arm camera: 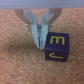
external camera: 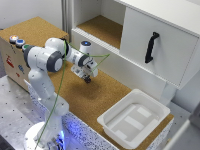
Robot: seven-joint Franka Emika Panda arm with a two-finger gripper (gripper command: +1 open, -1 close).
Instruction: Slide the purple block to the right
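Your white Franka arm (external camera: 47,60) reached out over the cork-topped counter (external camera: 102,97), and its gripper (external camera: 87,78) hung low, just above the cork, in front of the open white cabinet shelf (external camera: 100,30). In the wrist view you could see the small purple cube with yellow letters (arm camera: 57,47) sitting flat on the cork. The gripper (arm camera: 40,44) was beside it, not around it: the two metal fingers (arm camera: 36,35) were clenched together with almost no gap, holding nothing, and their tips stood right against the cube's side face. Whether they actually touched it was hard to tell through the blur. In the exterior view the cube was visible as a small dark block just under the gripper. An empty white plastic tray (external camera: 134,119) sat on the counter well apart, toward the exterior view's right.
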